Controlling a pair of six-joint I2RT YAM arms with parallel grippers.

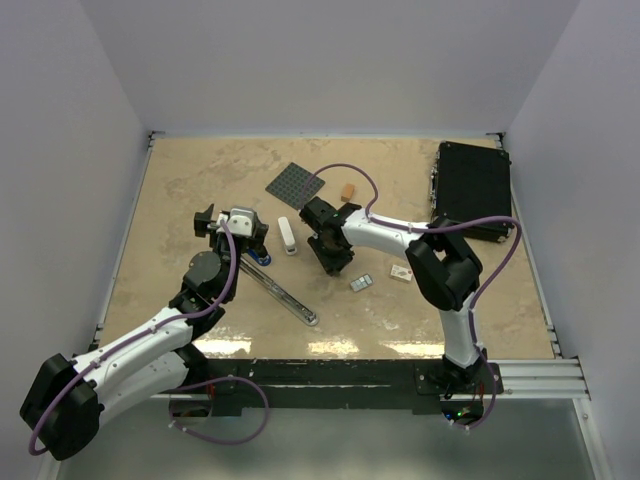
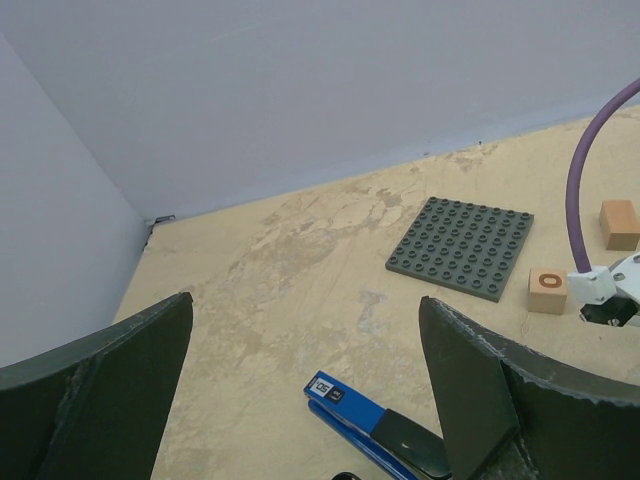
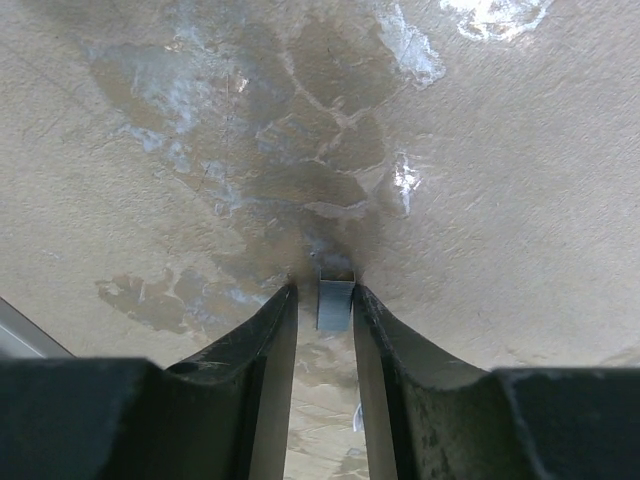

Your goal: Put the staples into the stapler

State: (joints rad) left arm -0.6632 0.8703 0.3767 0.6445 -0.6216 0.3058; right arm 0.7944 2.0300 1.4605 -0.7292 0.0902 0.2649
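Crucially, the staples (image 3: 335, 303) sit between the right arm's narrowed jaws, grasp unclear, while the open stapler (image 1: 285, 292) slants across the counter (image 1: 200, 180) just to their left, far end beneath the left arm's released jaws.

The top camera hangs above and behind my two bases. It looks down and forward from afar and takes in the whole table (image 1: 180, 200), with the stapler (image 1: 285, 290) left of centre.

My left wrist camera sits high, just on the near side of the stapler's blue end. It faces the back wall between the dark fingers of my left gripper (image 2: 305, 302). With the top view it shares the stapler and the grey studded plate (image 2: 462, 247) beyond it.

My right wrist camera, to the right of the stapler, points straight down past my right gripper (image 3: 324, 289). It is very close to the tabletop and shares only that patch of surface with the top view.
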